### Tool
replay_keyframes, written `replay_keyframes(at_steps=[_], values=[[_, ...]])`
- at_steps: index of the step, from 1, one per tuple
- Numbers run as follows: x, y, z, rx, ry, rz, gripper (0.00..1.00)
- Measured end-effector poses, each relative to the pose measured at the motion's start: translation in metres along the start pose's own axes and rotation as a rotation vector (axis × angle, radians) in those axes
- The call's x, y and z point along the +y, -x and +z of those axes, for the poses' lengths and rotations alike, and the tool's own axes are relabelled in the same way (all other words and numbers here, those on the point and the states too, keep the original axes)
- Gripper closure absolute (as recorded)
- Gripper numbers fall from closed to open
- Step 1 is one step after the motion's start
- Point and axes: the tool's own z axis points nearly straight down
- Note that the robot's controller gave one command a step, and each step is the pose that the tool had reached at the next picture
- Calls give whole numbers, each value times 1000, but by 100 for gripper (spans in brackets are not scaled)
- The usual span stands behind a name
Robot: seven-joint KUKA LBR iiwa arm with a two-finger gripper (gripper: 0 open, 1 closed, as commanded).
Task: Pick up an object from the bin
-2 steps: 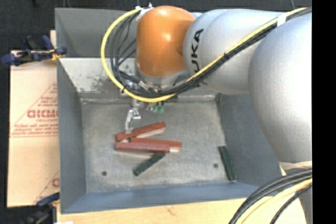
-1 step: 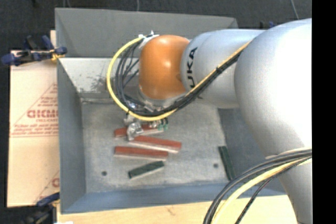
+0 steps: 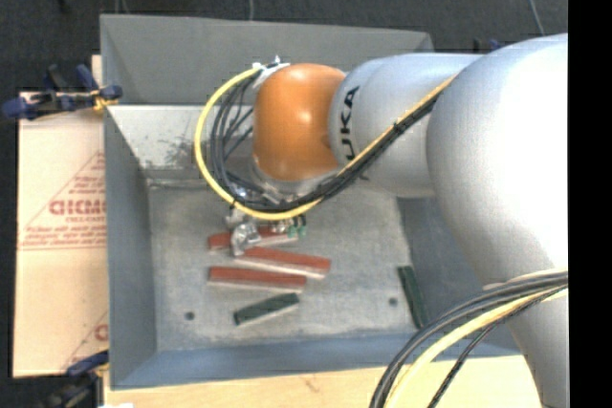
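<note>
Lying beneath the gripper (image 3: 245, 240) is a flat reddish-brown stick (image 3: 296, 261).

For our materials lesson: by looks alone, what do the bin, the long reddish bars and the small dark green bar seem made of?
Bin: grey sheet metal, matte, with dark scuffs on its walls. Reddish bars: likely plastic or painted wood; flat, even colour, faint sheen. Dark green bar: probably the same, duller; the look leaves it open.

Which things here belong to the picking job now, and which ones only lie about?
In the job: end effector; upper red-brown bar beneath it; grey bin.
Lying about: lower red-brown bar; dark green stick; dark stick by right wall.
</note>
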Motion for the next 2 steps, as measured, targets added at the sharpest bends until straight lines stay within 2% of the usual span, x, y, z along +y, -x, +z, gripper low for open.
replay_keyframes(at_steps=[2], values=[[0,-1,-4,6,0,4,100]])
